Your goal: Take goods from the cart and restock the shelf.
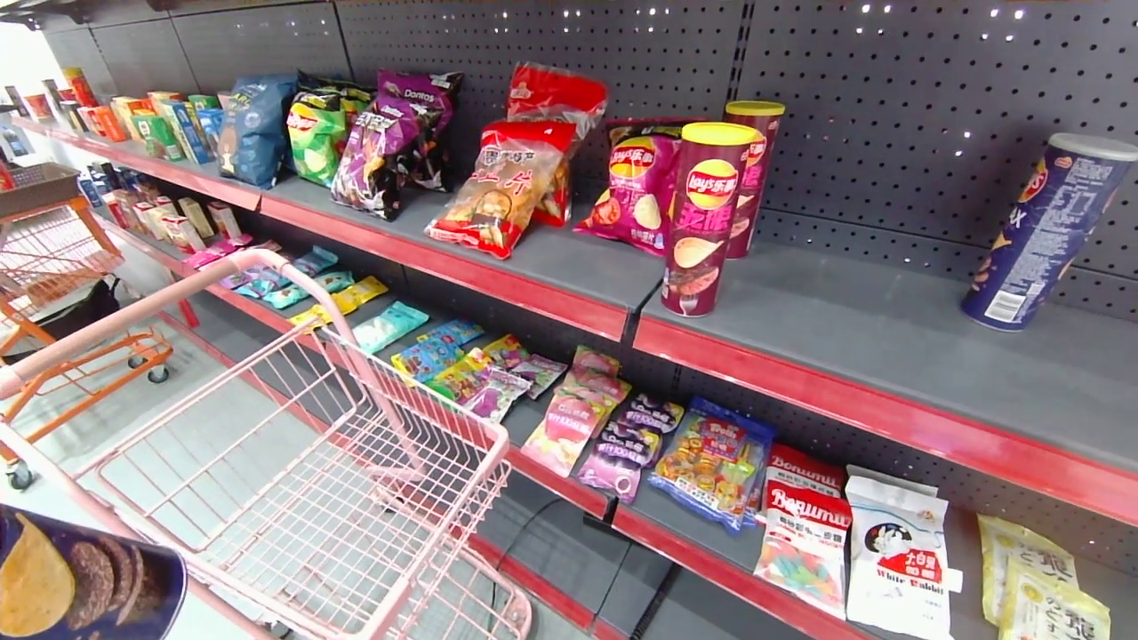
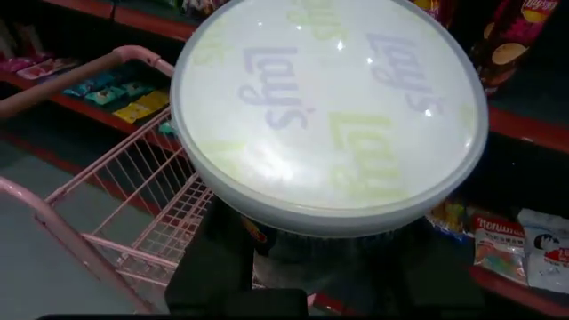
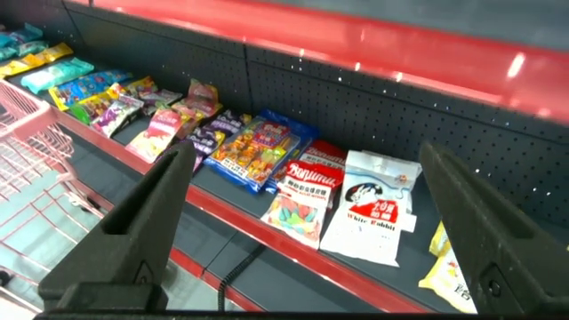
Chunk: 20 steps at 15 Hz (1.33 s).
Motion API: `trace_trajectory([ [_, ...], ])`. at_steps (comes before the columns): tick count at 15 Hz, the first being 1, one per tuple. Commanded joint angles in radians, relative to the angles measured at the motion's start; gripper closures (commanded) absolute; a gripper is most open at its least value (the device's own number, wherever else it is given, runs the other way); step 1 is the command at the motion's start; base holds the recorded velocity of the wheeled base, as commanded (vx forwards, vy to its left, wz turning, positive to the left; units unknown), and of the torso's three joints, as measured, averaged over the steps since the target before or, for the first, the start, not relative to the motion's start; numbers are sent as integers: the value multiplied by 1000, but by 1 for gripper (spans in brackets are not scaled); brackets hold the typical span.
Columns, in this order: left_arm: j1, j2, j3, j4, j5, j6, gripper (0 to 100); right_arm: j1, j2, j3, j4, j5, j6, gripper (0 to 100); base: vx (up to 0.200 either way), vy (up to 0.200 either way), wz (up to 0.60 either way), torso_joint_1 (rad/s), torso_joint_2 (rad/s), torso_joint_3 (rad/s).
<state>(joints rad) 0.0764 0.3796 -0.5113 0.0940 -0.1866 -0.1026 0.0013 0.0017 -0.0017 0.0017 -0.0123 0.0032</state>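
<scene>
One maroon can (image 1: 707, 218) stands near shelf (image 1: 889, 311) edge

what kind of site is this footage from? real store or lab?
Likely a small grocery or convenience store aisle, maybe a mock-up; the pictures don't settle which. Cues: pegboard-backed shelves stocked with chip bags and candy packs, a pink shopping cart, and an orange cart farther off.
</scene>
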Motion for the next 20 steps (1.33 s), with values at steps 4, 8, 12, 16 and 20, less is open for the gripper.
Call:
trace_trajectory([
  [4,0,-25,4,0,1,9,100,0,0,0,0,-1,1,0,0,0,0,221,-544,-310],
  [8,0,-41,13,1,1,14,100,0,0,0,0,0,1,0,0,0,0,176,-411,-239],
  [12,0,-57,20,3,1,15,100,0,0,0,-2,-1,3,0,0,0,-450,79,-190,-110],
  [16,0,-74,22,13,1,29,100,0,0,0,0,-1,3,0,0,0,-600,11,-5,-7],
  [20,-1,-76,28,27,1,96,100,0,0,0,0,-1,3,0,0,0,-600,1,2,1],
])
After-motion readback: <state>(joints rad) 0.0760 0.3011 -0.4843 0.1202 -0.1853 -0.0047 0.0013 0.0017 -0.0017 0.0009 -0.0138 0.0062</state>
